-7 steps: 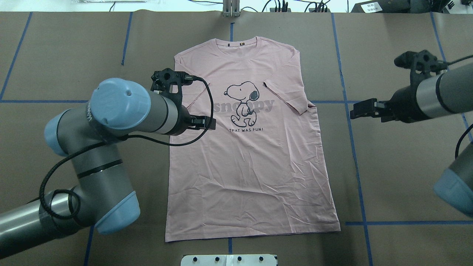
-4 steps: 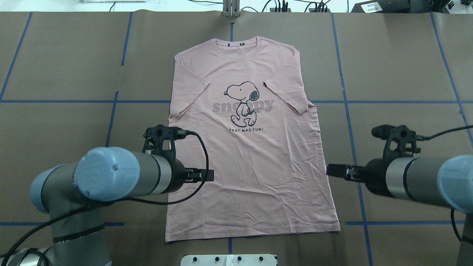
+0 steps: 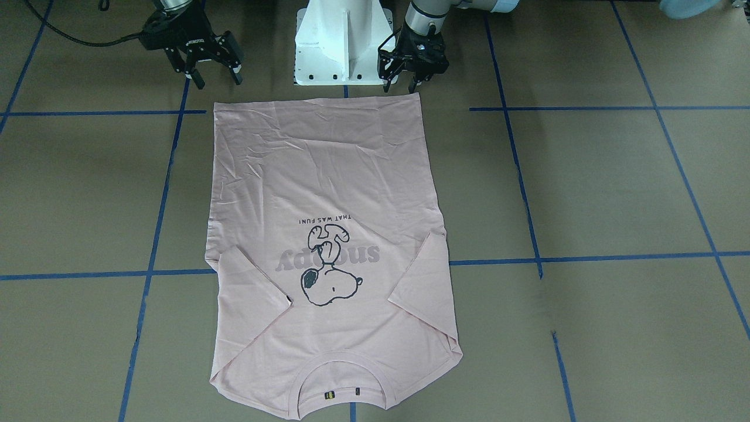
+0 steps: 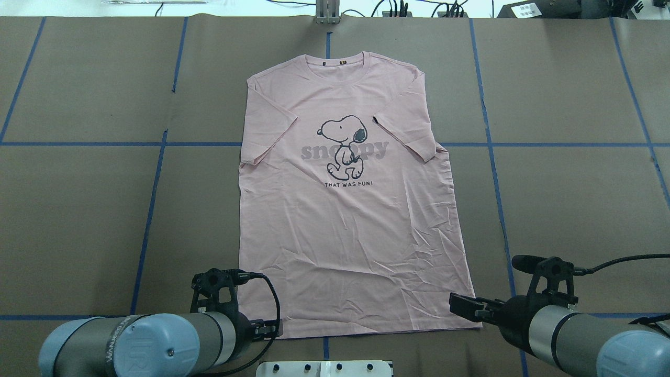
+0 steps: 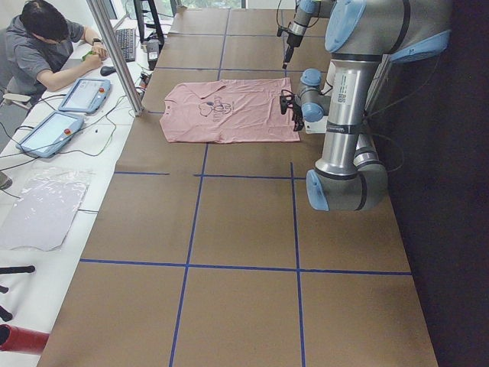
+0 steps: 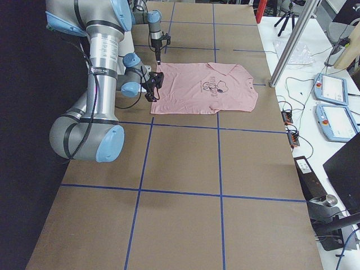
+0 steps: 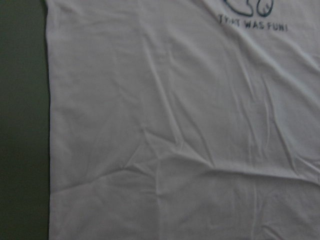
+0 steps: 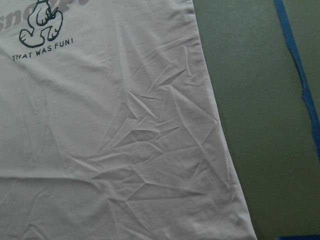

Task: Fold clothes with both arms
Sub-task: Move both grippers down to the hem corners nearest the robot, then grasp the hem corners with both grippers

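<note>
The pale pink T-shirt (image 4: 350,235) lies flat on the table, Snoopy print up, collar (image 4: 343,60) at the far side and both sleeves folded in onto the chest. My left gripper (image 3: 403,88) hovers open at the near hem's left corner (image 4: 238,337), and it also shows in the overhead view (image 4: 273,330). At the right hem corner (image 4: 477,323) my right gripper (image 3: 217,80) is open too, seen from overhead (image 4: 459,306). Neither holds cloth. The left wrist view shows the shirt's left edge (image 7: 50,125). The right wrist view shows wrinkled fabric (image 8: 145,145).
The white robot base (image 3: 340,41) stands right behind the hem. Blue tape lines (image 4: 497,183) cross the brown table cover. A person (image 5: 46,46) sits at a side desk with tablets (image 5: 85,93). Cables and a metal post (image 4: 327,13) line the far edge.
Both arms have drawn back toward the robot along the shirt's sides, from sleeve level to the hem corners. The shirt has not moved.
</note>
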`<state>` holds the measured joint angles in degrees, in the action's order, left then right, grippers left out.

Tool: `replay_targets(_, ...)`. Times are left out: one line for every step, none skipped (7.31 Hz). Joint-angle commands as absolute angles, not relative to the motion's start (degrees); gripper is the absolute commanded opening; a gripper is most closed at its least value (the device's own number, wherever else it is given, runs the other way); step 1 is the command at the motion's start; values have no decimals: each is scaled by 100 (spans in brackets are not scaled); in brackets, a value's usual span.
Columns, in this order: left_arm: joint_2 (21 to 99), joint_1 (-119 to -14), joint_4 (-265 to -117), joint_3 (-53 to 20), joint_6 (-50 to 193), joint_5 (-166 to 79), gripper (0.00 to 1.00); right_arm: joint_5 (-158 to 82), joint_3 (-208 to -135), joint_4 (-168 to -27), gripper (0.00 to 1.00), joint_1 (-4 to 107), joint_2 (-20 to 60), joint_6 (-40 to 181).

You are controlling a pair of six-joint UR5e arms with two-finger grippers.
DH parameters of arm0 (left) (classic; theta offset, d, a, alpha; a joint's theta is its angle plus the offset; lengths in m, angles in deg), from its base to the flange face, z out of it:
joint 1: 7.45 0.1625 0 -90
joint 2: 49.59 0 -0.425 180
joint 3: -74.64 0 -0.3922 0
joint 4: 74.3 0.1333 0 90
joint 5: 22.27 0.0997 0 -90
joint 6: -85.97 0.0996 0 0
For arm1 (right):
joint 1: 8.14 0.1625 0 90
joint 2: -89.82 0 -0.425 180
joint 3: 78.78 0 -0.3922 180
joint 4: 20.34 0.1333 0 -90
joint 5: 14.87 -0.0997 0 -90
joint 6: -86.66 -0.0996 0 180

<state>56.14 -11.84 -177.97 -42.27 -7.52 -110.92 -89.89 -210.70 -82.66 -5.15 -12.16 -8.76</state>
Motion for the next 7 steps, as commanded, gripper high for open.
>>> replay_targets(5500,-1027,-17783,-4086,-852,-10981,67,-8931,-21070,-8230,97,-586,-1248,-897)
replay_targets(5500,-1018,-17783,-4033,-852,-10981,65,-8931,-21070,-8222,97,-586,-1248,-897)
replay_targets(5500,-1027,-17775,-4033,-852,-10990,64,-8923,-21070,-8222,97,-594,-1248,-897)
replay_targets(5491,-1027,-17766,-4024,-852,-10990,62,-8923,-21070,-8222,97,-594,-1248,-897)
replay_targets(5430,-1027,-17766,-4024,-852,-10990,62,-8905,-21070,-8222,98,-594,-1248,-897)
replay_targets(5421,-1035,-17766,-4041,-852,-10990,62,-8905,-21070,-8222,98,-594,-1248,-897)
replay_targets(5421,-1036,-17766,-4033,-852,-10990,62,-8905,-21070,-8222,98,-594,-1248,-897)
